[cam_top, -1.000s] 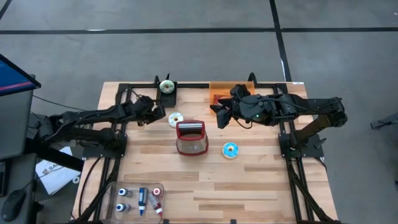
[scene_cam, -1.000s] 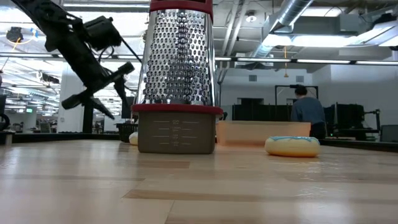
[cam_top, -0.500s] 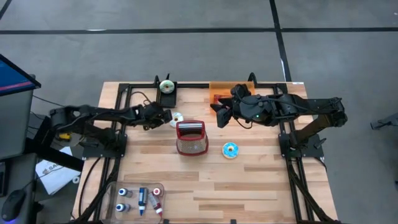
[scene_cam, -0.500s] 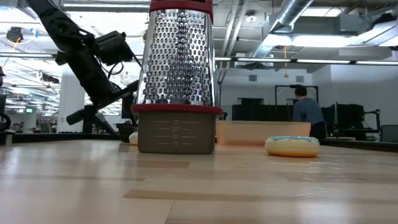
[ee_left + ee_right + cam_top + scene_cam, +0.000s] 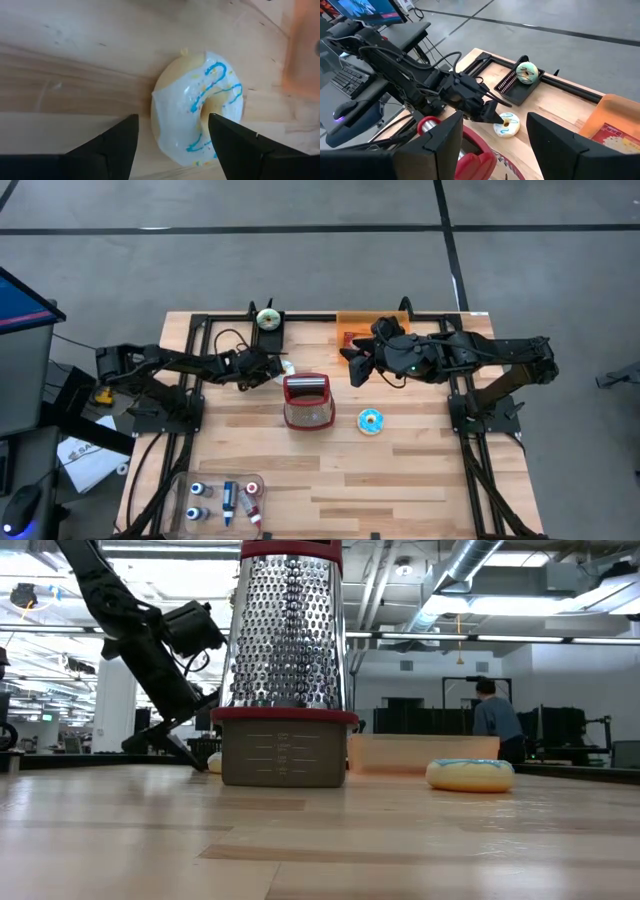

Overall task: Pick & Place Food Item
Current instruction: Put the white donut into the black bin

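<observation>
A white-iced donut with blue squiggles [image 5: 197,127] lies flat on the wooden table [image 5: 240,440], just left of the red grater [image 5: 308,400]. My left gripper [image 5: 171,120] is low over it, slanting down and open. One finger [image 5: 117,145] stands beside the donut's edge and the other finger [image 5: 235,145] stands over its far half. The right wrist view shows the same donut [image 5: 506,125] under that gripper [image 5: 492,112]. My right gripper [image 5: 355,365] waits open, high above the table near the orange tray [image 5: 355,330], with nothing in it. My left gripper comes at the white donut slanting down from the table's left, with the donut's iced top [image 5: 180,115] between and under its open fingers. I cannot tell whether either finger touches it. The donut lies flat on the table.
A blue-iced donut [image 5: 371,421] lies right of the grater. A green-iced donut [image 5: 267,318] sits on a black rack at the far edge. A clear box of small bottles [image 5: 225,500] stands at the near left. In the low view, a person [image 5: 495,715] is in the room behind.
My left gripper has gone down and toward the table's right, from above the table's left side to just over the white donut beside the grater. The donut has stayed where it was.
</observation>
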Available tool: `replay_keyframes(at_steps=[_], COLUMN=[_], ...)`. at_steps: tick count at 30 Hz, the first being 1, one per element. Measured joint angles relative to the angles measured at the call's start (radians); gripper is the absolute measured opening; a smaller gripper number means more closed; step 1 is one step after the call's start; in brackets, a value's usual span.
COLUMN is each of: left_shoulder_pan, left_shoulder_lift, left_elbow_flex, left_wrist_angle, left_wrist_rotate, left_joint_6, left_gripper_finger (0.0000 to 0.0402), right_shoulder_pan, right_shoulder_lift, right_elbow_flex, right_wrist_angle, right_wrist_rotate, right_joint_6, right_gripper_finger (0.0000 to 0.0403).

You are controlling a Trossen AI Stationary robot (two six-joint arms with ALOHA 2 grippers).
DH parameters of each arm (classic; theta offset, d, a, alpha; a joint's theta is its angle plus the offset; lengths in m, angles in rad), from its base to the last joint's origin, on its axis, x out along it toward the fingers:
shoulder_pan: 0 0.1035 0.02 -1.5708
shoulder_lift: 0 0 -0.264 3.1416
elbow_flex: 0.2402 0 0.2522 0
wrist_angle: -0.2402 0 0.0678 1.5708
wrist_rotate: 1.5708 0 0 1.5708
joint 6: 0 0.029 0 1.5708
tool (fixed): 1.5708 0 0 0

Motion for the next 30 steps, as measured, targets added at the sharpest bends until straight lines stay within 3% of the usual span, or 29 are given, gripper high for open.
replay_keyframes(at_steps=[21,30], left_shoulder_pan=[-0.004,-0.057], left_shoulder_lift=[0.01,0.005], left_elbow_flex=[0.0,0.002], left_wrist_angle=[0.037,0.077], left_wrist_rotate=[0.001,0.027], left_joint_6=[-0.005,0.008], left_gripper_finger=[0.0149,0.0131], right_shoulder_pan=[0.0,0.001], right_shoulder_lift=[0.0,0.0], right_elbow_flex=[0.0,0.0], right_wrist_angle=[-0.024,-0.022], right_wrist_rotate=[0.0,0.0], right_joint_6=[-0.003,0.0], right_gripper_finger=[0.0211,0.0211])
